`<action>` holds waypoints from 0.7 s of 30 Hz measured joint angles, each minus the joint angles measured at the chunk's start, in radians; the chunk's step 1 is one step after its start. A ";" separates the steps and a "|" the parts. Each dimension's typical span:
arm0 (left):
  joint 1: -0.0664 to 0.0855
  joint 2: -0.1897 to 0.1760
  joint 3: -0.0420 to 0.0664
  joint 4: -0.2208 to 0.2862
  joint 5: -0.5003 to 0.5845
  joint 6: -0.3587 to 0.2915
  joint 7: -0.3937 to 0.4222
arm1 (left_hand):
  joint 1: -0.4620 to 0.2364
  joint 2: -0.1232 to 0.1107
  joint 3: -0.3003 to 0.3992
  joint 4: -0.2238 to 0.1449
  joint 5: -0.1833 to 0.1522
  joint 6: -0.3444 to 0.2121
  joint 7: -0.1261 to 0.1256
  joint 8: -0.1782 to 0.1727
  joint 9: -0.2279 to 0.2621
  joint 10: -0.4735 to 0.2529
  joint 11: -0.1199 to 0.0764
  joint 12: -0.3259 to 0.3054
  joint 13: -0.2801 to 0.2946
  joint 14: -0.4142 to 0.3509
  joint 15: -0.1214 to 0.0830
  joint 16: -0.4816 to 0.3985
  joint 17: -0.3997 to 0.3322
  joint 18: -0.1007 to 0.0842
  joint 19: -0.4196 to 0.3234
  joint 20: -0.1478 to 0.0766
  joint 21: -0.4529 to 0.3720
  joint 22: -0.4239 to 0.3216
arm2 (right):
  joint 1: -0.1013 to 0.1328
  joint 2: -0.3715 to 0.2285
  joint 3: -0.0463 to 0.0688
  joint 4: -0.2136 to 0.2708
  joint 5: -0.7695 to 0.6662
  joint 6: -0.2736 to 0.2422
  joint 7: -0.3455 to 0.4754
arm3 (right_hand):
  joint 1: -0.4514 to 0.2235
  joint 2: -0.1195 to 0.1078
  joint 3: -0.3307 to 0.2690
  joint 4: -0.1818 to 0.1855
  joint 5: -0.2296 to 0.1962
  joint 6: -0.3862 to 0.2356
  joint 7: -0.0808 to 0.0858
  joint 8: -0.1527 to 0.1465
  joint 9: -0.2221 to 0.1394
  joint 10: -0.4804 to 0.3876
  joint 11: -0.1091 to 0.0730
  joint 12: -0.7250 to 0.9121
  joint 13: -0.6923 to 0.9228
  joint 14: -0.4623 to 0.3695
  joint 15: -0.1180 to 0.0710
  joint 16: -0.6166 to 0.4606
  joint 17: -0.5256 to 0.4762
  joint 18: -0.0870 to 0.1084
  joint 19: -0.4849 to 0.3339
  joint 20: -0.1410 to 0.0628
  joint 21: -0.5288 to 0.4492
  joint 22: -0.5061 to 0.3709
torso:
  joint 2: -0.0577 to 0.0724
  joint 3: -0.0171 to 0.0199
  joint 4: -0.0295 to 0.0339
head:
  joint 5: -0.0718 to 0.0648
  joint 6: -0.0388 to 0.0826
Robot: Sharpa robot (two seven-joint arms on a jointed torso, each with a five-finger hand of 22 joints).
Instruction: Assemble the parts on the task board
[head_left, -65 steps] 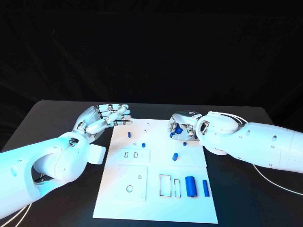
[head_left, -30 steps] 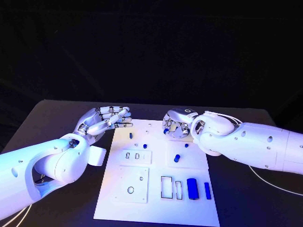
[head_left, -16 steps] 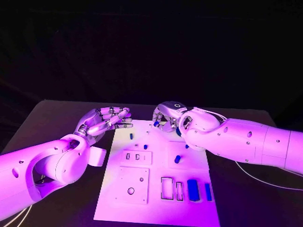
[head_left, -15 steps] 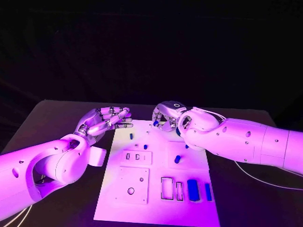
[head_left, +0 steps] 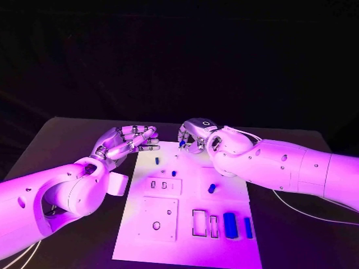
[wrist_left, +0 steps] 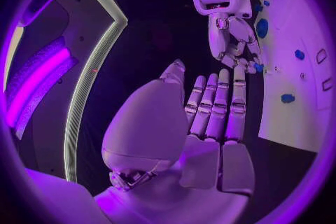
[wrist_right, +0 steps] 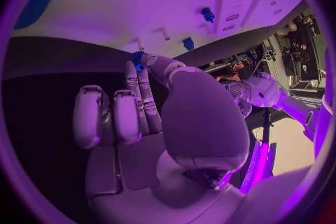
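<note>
Right hand (head_left: 194,138) pinches a part (wrist_right: 137,59) (fingers curled).

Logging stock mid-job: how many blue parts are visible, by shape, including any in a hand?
Small blue pegs on white task board: 3
Thick blue cylinder: 1
Slim blue bar: 1
Blue piece in right hand: 1
Blue gear and small parts by right wrist: at least 2
Total: at least 8

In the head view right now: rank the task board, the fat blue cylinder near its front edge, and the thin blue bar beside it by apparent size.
1. task board
2. fat blue cylinder
3. thin blue bar, similar in length but clearly narrower, so smallest.
</note>
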 measured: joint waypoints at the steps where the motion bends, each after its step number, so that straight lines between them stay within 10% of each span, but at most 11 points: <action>1: 0.000 0.000 0.000 0.000 0.000 0.000 0.000 | 0.000 0.000 0.000 0.000 0.000 0.000 0.000 0.000 0.000 0.000 0.000 0.000 0.000 0.000 0.000 0.000 0.000 0.000 0.000 0.000 0.000 0.000 | 0.000 0.002 0.000 -0.001 0.000 0.000 0.000 | 0.000 0.000 0.000 0.000 0.000 0.000 0.000 0.000 0.000 0.000 0.000 0.000 0.000 0.000 0.000 0.000 0.000 0.000 0.000 0.000 0.000 0.000 | 0.000 0.0000 0.0005 | 0.001 0.000; 21: 0.004 0.003 0.000 -0.002 0.001 0.004 -0.001 | 0.000 0.000 0.000 0.000 0.000 0.000 0.000 0.000 0.000 0.000 0.000 0.000 0.000 0.000 0.000 0.000 0.000 0.000 0.000 0.000 0.000 0.000 | -0.011 0.024 0.000 -0.023 0.002 0.021 0.000 | 0.000 0.000 0.000 0.000 0.003 0.000 0.000 0.000 0.001 0.000 0.000 0.000 0.000 0.000 0.000 0.000 -0.001 0.000 0.000 0.000 0.000 -0.002 | 0.001 -0.0003 -0.0003 | 0.008 -0.004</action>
